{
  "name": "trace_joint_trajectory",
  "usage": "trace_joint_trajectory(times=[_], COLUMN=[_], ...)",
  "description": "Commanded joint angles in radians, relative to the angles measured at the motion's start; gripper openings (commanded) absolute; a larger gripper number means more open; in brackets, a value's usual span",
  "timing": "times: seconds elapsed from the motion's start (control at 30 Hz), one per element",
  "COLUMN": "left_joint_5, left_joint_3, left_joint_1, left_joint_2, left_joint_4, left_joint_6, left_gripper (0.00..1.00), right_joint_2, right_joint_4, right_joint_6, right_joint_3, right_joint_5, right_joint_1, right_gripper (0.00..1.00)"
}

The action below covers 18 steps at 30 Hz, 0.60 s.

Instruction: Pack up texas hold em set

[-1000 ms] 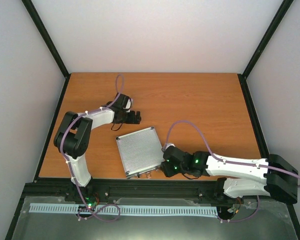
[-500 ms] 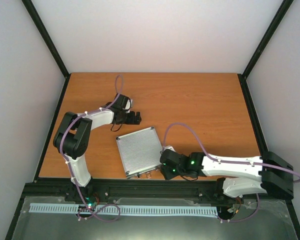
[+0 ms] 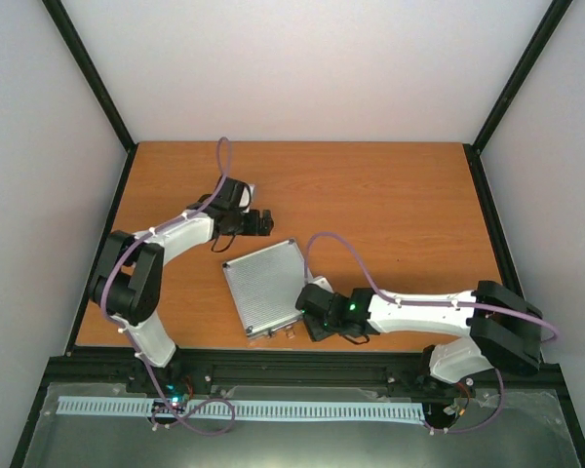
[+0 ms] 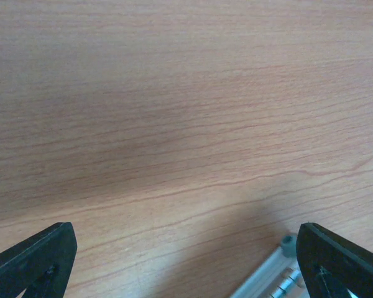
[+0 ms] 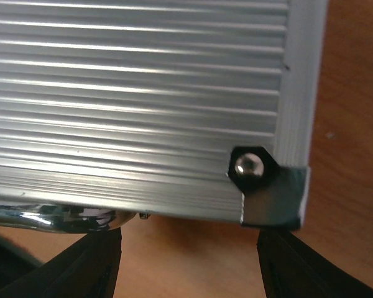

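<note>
Wooden table (image 3: 390, 205), closed silver case (image 3: 265, 285) — right gripper (image 5: 186, 239) beside

Bright even light, soft shadows, glints on ribbed case (image 5: 137, 93)

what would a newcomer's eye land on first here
The closed ribbed silver case, lying flat near the front of the orange wooden table. The right gripper sits at its near right corner, jaws apart, while the left gripper hangs wide open over bare wood by the case's far edge.
</note>
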Motion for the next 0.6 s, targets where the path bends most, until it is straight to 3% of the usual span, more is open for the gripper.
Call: trace_joint_trajectory(times=[0.0,0.57], left_joint_5=[-0.012,-0.009], left_joint_3=[-0.02,-0.053], left_joint_1=[0.005,0.006], left_joint_2=[-0.048,-0.076], left_joint_4=[-0.009,0.001], left_joint_6=[0.013,0.012], left_gripper=[1.0,1.0], right_joint_2=[-0.001,0.107], right_joint_4=[0.075,0.168], right_joint_6=[-0.014,-0.168], right_joint_3=[0.025,0.103], right_joint_5=[0.09,0.051], right_joint_1=[-0.055,-0.182], right_gripper=[0.62,0.62])
